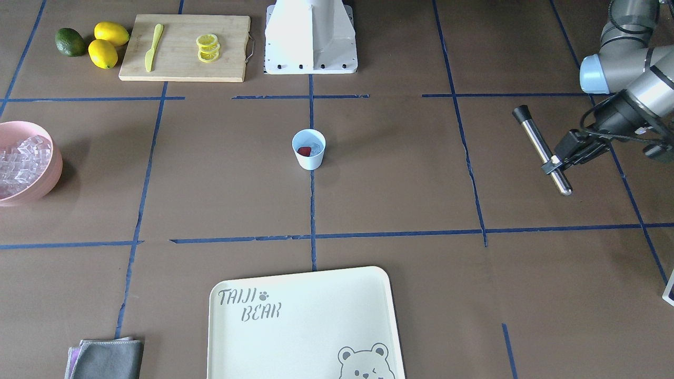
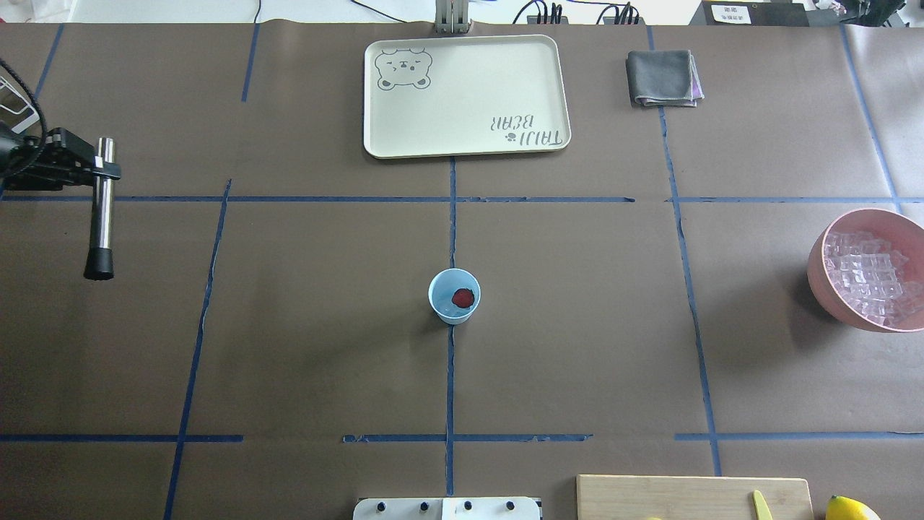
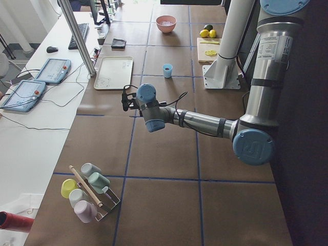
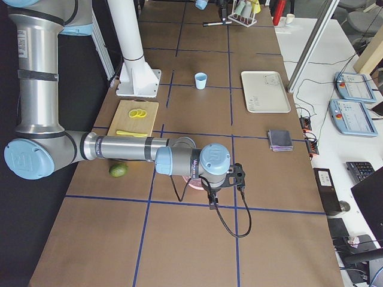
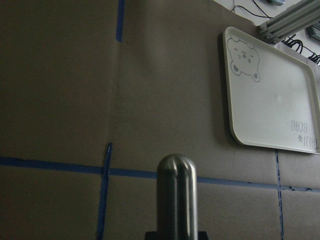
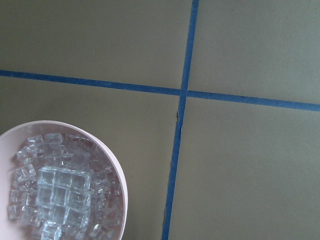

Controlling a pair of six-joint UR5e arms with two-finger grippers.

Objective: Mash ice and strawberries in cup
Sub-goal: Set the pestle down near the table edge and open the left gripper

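The light-blue cup (image 2: 454, 296) (image 1: 309, 149) stands upright at the table's middle. Inside it lie a red strawberry (image 2: 463, 297) (image 1: 304, 151) and some clear ice (image 1: 316, 148). Far off at the robot's left side, my left gripper (image 2: 105, 171) (image 1: 553, 164) is shut on a steel muddler (image 2: 103, 209) (image 1: 537, 139) with a black end, held level above the table. Its rounded steel end fills the bottom of the left wrist view as the muddler (image 5: 177, 200). My right gripper (image 4: 239, 176) shows only in the exterior right view, beside the pink bowl; I cannot tell its state.
A pink bowl (image 2: 819, 274) (image 6: 117, 175) full of ice cubes (image 2: 870, 278) sits at the robot's right edge. A cream tray (image 2: 469, 137) and grey cloth (image 2: 663, 78) lie at the far side. Cutting board (image 1: 184, 68), yellow knife (image 1: 153, 46), lemon slices (image 1: 207, 47), lemons (image 1: 108, 42) and an avocado (image 1: 70, 42) sit near the base.
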